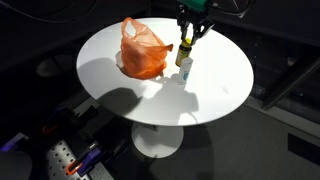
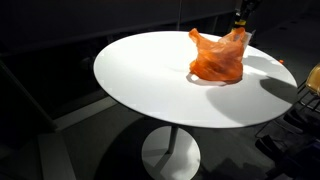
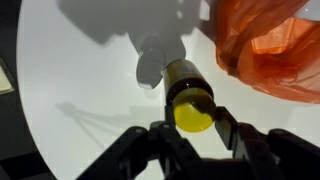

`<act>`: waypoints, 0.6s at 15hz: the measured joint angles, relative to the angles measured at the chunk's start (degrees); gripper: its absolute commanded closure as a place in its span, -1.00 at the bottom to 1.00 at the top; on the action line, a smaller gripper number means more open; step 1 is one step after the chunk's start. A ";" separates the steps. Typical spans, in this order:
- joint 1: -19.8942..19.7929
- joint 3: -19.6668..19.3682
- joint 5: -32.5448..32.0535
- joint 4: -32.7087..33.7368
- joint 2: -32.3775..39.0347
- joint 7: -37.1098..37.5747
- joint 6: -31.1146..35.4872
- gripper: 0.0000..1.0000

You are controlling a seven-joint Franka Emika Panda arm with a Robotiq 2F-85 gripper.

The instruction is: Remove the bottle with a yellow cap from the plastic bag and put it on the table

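A dark bottle [image 1: 185,66] with a yellow cap [image 3: 193,115] hangs in my gripper just beside the orange plastic bag [image 1: 145,52], outside it, with its base above the white round table's surface [image 1: 110,75]. My gripper [image 1: 189,40] comes down from above with a finger pressed on each side of the cap, as the wrist view [image 3: 193,120] shows. In an exterior view the bag [image 2: 217,60] hides most of the bottle, and only the cap and the gripper [image 2: 240,16] show at the top edge. The bag lies crumpled at the upper right of the wrist view [image 3: 270,45].
The table [image 2: 150,85] stands on a single pedestal over a dark floor. Dark equipment and cables sit on the floor at the lower left [image 1: 60,160]. The table edge runs close behind the bottle and the bag.
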 measured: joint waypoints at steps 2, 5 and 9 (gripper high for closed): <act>0.25 0.49 0.00 0.25 0.89 0.00 0.00 0.59; 1.03 0.91 -0.08 0.71 2.22 0.00 0.39 0.59; 2.11 0.91 -2.04 1.08 3.86 0.46 2.34 0.59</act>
